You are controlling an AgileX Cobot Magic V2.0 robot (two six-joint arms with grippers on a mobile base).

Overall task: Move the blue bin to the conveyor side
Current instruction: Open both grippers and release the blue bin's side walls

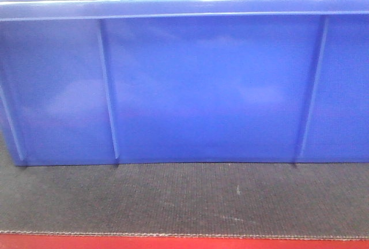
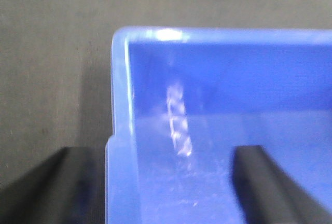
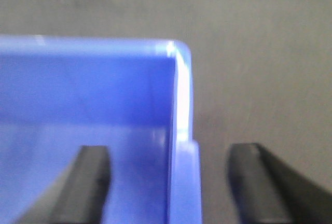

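Taking the blue bin (image 1: 190,87) as the landmark: nearest the front camera runs the red front edge (image 1: 173,242) of the conveyor (image 1: 190,200), then a strip of dark woven belt, and then the bin's long ribbed wall, which fills almost the whole view and stands flat on the belt. So the bin is already on the conveyor, a short way back from the red edge. At the bin's own left end, the left gripper (image 2: 155,182) straddles the side wall close to a corner, one dark finger outside over the belt and the other inside above the bin floor; both fingers stand apart from the rim, so the jaws are spread and holding nothing. At the bin's right end the right gripper (image 3: 166,182) mirrors this, one finger inside, one outside, the rim (image 3: 184,146) between them with gaps on either side, likewise unclenched. Beyond the bin only blurred background shows. Judged from this, the step in hand is the two-handed grasp of the end walls, not yet closed. The next move calls for both grippers to pinch their walls together, evenly, before any lift or slide, or the bin may skew
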